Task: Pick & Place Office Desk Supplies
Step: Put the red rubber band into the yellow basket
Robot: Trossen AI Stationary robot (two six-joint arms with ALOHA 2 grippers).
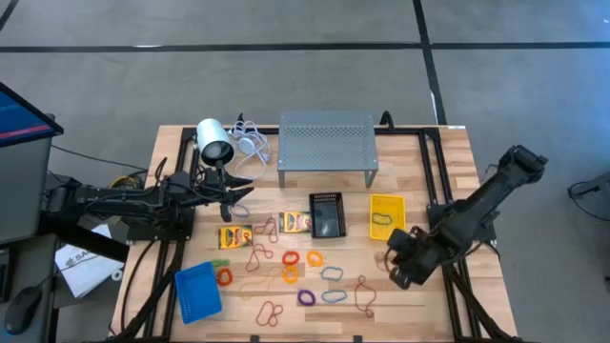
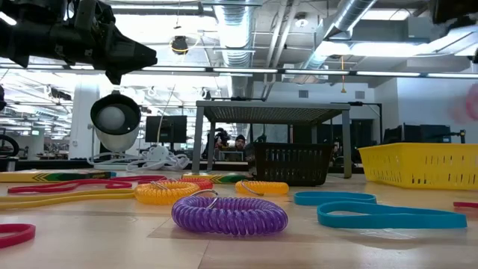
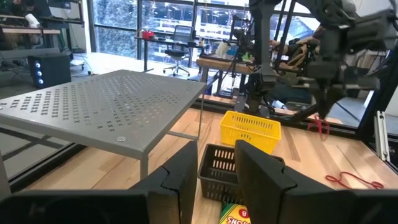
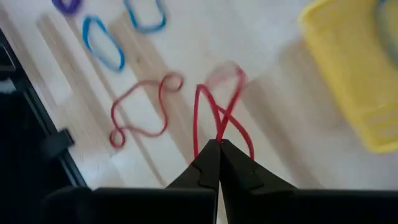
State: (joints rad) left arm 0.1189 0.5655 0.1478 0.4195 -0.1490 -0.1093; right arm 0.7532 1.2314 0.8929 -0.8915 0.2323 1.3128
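The right claw [image 4: 219, 144] hangs above the right side of the wooden table [image 1: 419, 305], pinched fully shut on a thin red rubber band [image 4: 221, 109] that dangles from its tips. The yellow bin [image 1: 388, 215] sits just beside it, with one dark greyish band already inside. The left claw [image 3: 214, 171] hovers near the table's back left, its fingers a narrow gap apart and empty, above a crayon box [image 3: 235, 214].

The grip is only on a sliver of the loop, so the band could slip free on the way over, or catch on the bin's rim and drape over the wall rather than fall in.

The right wrist view alone shows that the band is really pinched, and that another red band [image 4: 140, 109] lies flat on the table below. The high view shows the layout: the black bin [image 1: 326, 215] in the middle, the blue bin [image 1: 197, 292] front left, loose bands between them. The low view shows a purple coiled band [image 2: 229, 214] up close, but not the right claw.
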